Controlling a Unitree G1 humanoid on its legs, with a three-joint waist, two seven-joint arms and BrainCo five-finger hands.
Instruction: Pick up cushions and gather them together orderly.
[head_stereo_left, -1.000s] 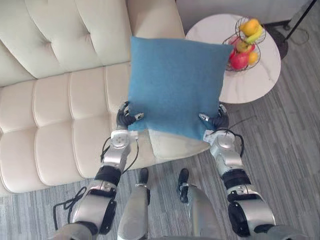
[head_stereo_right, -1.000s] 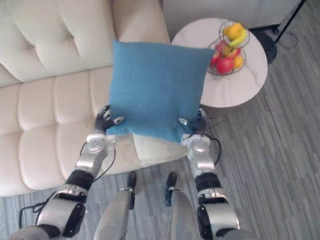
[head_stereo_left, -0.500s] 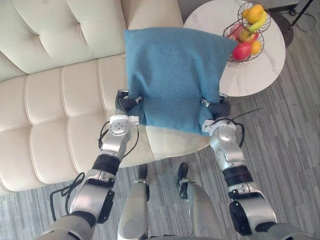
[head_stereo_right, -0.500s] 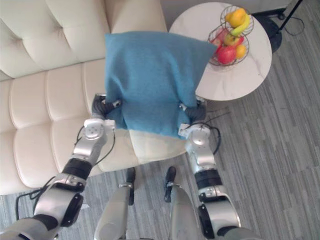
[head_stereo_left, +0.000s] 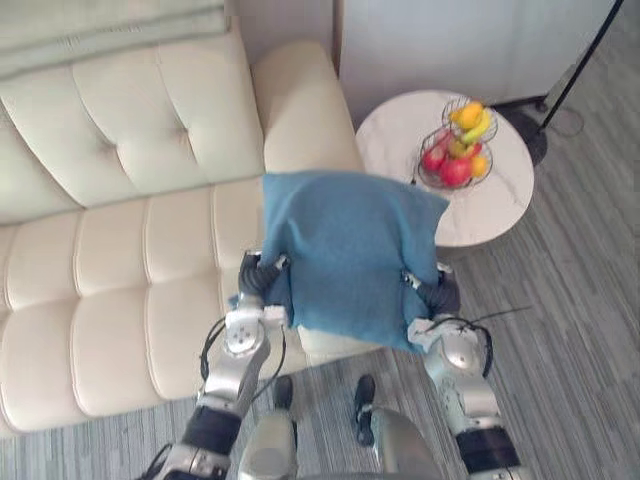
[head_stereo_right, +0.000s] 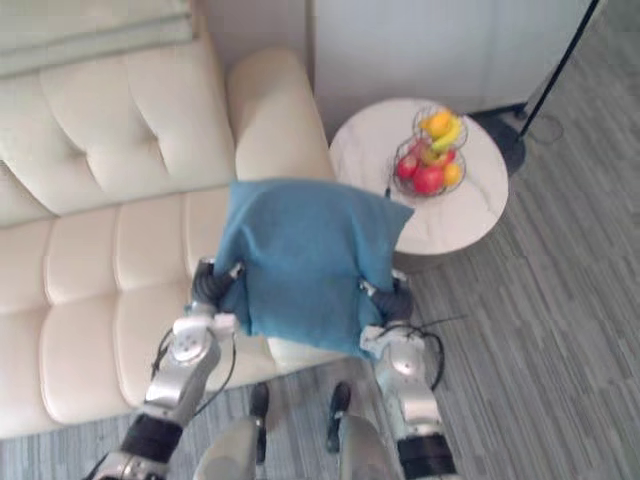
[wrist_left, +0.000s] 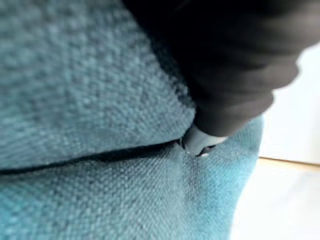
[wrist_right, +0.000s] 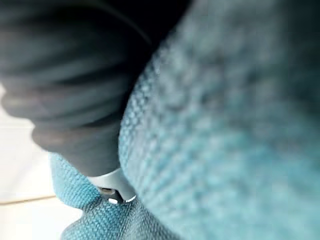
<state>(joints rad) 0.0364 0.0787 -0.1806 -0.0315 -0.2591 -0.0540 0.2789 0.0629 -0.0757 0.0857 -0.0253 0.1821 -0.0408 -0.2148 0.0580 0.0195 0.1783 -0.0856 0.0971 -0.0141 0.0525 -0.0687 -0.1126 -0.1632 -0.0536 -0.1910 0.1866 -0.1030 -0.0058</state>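
Holding the blue cushion (head_stereo_left: 345, 255) between both hands, the robot has it raised over the right end of the cream sofa (head_stereo_left: 120, 250), just below the armrest. You see the left hand (head_stereo_left: 256, 280) at the cushion's lower left edge and the right hand (head_stereo_left: 438, 293) at its lower right edge. Each thumb is hooked onto the near face, pinching the fabric. The other fingers lie behind the cushion, so you cannot tell how they are set. In both wrist views the dark hand cover presses into the blue weave, which creases around it. The cushion's upper right corner overlaps the rim of the round white table (head_stereo_left: 400, 135). A wire fruit basket (head_stereo_left: 457, 150) stands on that table, well apart from the hands. Grey floor (head_stereo_left: 570, 300) lies to the right.
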